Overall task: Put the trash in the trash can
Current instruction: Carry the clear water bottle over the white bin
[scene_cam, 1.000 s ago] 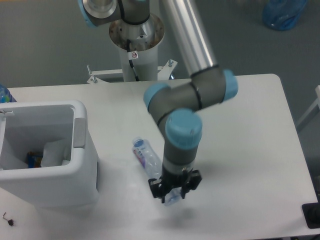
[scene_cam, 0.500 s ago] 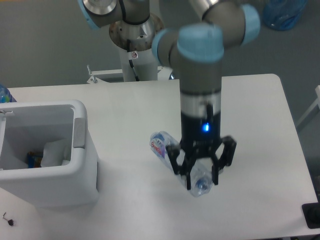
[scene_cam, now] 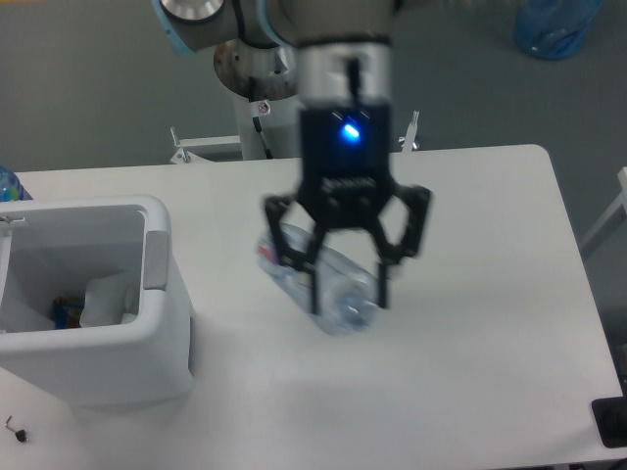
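Bottle [scene_cam: 328, 284]: clear crushed plastic, held in the air above the middle of the table, tilted, its round end toward the camera; image blurred, cap colour and label not legible.
Gripper [scene_cam: 348, 294]: 2 black fingers clenched on the bottle, 1 finger [scene_cam: 315, 279] on its left flank and the other on its right; a blue light glows on the wrist housing above.
Arm [scene_cam: 343, 69]: grey segment dropping from the top edge of the view straight down to the gripper; base column behind the table's far edge.
Trash can [scene_cam: 157, 264]: large white rectangular bin with a thick rim and rounded corners, standing at the table's left edge near the front corner, well apart from the bottle.
Bin contents: 1 white crumpled wad [scene_cam: 108, 299] lying inside against the right wall; a small dark and blue item beside it, too small to identify.
Table [scene_cam: 490, 323]: white top with rounded corners, carrying the bin.
Blue bag [scene_cam: 556, 24]: on the floor beyond the table's far right corner.
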Motion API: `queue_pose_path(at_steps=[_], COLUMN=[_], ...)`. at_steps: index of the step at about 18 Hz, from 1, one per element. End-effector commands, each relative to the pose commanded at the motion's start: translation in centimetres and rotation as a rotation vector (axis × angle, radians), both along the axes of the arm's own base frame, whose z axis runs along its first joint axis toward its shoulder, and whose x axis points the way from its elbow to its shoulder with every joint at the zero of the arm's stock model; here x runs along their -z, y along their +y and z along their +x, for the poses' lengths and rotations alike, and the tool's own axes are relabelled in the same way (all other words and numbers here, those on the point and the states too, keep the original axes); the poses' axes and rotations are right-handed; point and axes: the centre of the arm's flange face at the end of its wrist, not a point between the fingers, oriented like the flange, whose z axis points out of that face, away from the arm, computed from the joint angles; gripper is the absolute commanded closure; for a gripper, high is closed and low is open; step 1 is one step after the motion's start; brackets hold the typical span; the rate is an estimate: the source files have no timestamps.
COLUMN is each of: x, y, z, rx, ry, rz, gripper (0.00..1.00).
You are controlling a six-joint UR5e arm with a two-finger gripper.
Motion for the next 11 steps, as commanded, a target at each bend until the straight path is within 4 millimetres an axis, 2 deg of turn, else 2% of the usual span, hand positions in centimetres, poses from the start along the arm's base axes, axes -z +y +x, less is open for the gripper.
queue_pose_path(at_steps=[3, 5, 7, 11], x=[-0.1, -0.5, -0.5, 1.1], y=[1.0, 1.1, 1.9, 4.0], z=[3.5, 4.1, 5.8, 9.0], rx=[0.059, 0.068, 0.1, 0.178], ry=[0.008, 0.014, 0.016, 0.014], rz=[-0.006, 0.002, 0.001, -0.027], gripper=[0.44, 0.44, 0.44, 0.44])
